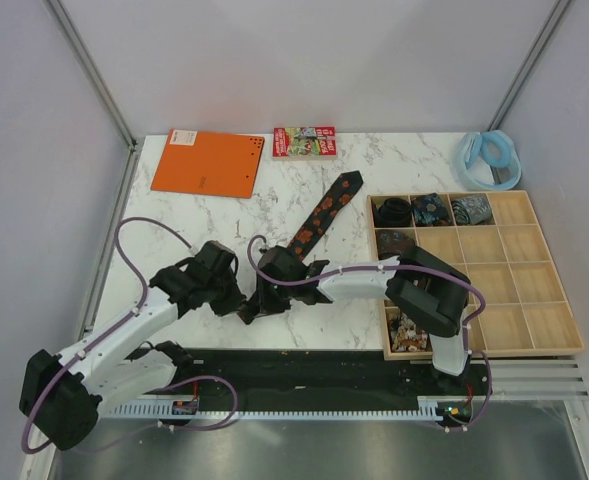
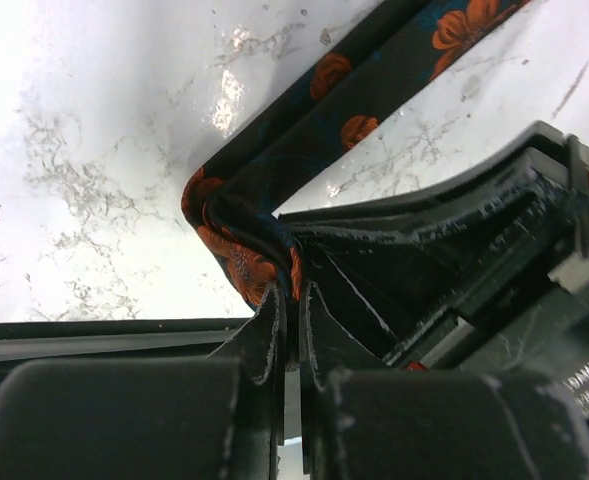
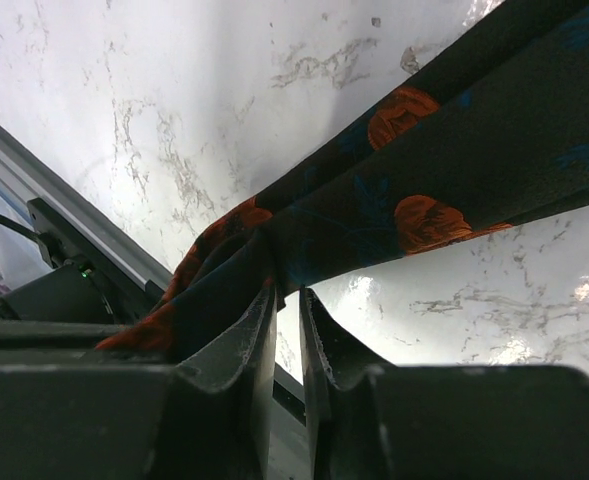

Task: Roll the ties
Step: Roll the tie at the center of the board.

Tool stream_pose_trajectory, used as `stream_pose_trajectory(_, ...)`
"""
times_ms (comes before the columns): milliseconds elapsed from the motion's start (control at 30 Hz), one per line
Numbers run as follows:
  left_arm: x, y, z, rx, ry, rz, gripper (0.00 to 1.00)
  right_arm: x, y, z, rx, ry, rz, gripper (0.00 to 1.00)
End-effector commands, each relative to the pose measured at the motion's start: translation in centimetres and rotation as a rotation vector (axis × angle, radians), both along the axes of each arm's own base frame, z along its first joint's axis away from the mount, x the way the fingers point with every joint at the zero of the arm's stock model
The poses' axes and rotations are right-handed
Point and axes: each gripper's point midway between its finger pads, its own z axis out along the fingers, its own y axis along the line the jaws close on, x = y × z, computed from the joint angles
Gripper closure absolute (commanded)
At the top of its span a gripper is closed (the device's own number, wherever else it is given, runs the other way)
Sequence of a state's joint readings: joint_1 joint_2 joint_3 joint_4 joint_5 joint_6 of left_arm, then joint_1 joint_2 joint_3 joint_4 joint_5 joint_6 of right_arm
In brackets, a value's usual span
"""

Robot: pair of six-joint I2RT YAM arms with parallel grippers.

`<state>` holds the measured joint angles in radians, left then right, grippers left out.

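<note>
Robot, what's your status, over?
Left pincer shut on black orange-flowered fabric necktie. Right pincer against it, grip unclear. Nothing in the way.

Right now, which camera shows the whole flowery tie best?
The top camera: it shows the tie lying long, pointed tip to bunched end. The left wrist camera sees only a folded end; the right wrist camera only a close-up stretch.

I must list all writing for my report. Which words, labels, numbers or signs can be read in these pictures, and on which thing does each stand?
None can be quoted with confidence.
On the small colourful box beside the orange notebook: print, too small to read.
On the black housing in the left wrist view: white lettering, cut off and blurred.
On the orange notebook and the flowered tie: no writing visible.
</note>
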<state>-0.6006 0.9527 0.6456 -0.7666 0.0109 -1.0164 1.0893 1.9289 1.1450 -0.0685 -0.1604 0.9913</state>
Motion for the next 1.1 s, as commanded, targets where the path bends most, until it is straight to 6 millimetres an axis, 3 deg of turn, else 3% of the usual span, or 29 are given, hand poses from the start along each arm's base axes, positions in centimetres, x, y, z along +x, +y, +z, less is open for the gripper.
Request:
stream_pose_trajectory(0, 1.6, -0.8, 0.9, -0.005, -0.034, -0.064, 0.98, 0.7, 1.5, 1.7, 0.048, -0.027, 0.005, 0.77)
stream_pose_trajectory(300, 3.6, -0.9, -0.4, 0.029, 0.010, -0.090, 0.98, 1.8, 0.7, 1.4, 0.038, -0.015, 0.003, 0.77)
stream_pose_trajectory(500, 4.9, -1.1, -0.9, 0.041, 0.037, -0.113, 0.98, 2.9, -1.4, 1.5, 0.013, -0.017, -0.013, 0.75)
stream_pose_trajectory(767, 6.5, -1.0, -1.9, 0.060, 0.076, -0.121, 0.97, 2.9, -4.7, 1.9, -0.023, -0.044, -0.014, 0.73)
stream_pose_trajectory(867, 6.8, -1.2, -2.2, 0.060, 0.091, -0.136, 0.93, 2.6, -5.7, 1.9, -0.034, -0.050, -0.015, 0.73)
stream_pose_trajectory(1067, 7.7, -1.4, -2.5, 0.057, 0.106, -0.137, 0.68, 2.2, -6.7, 2.1, -0.038, -0.063, -0.010, 0.73)
